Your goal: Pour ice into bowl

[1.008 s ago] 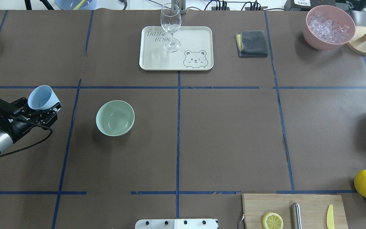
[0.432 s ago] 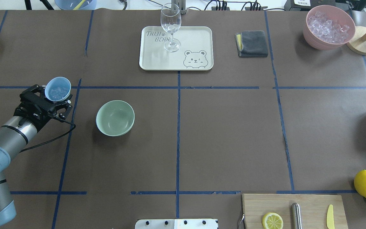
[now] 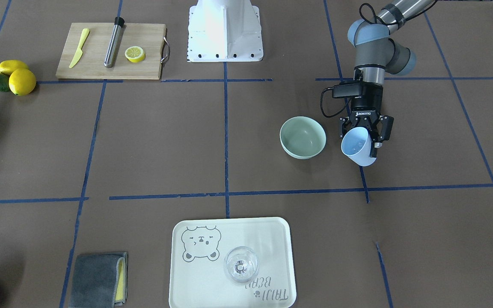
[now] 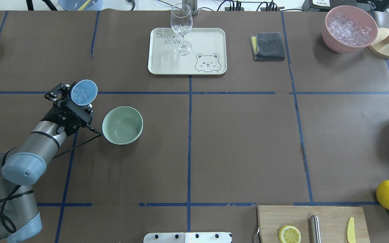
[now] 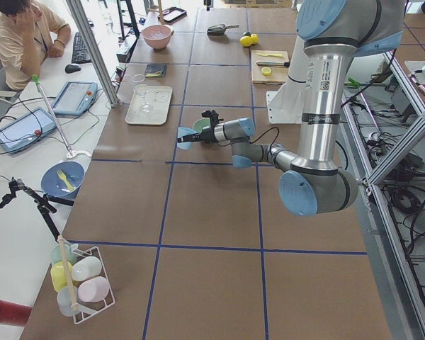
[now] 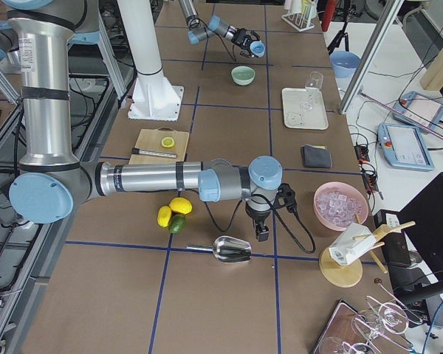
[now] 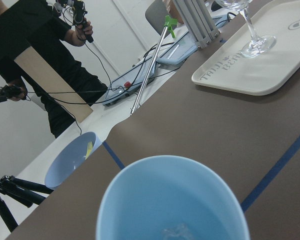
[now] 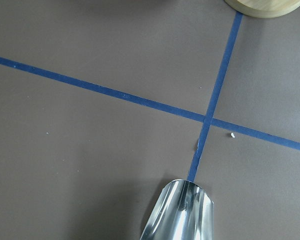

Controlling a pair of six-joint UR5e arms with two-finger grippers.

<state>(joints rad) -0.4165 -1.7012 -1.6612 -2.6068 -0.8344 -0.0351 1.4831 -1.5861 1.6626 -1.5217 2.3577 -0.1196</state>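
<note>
Two fingers of the left tool (image 3: pixel 363 139) are clamped on a light blue cup (image 3: pixel 360 150). The cup is held tilted above the table (image 3: pixel 144 149), just beside the bowl (image 3: pixel 303 137) on the robot's left of it. Cup and bowl are not touching. The ice (image 4: pixel 80 95) is seen from overhead as a few clear cubes lying inside the cup. The word "ROBOTIQ" is printed in white on the black body of the left tool, readable in the front-facing view.

Across the table from the robot, a cream tray (image 4: pixel 211 40) is marked with what reads as "TAIJI BEAR" and a winking bear's face. A wine glass (image 4: pixel 182 28) stands upright on it beside the lettering.

The right tool (image 6: pixel 261 234) is seen only small, in the exterior right view, close above a metal scoop (image 6: pixel 232 249) near the table's far right end. Its fingers are wide apart. The scoop's shiny mouth is seen at the lower edge of the right wrist view.
</note>
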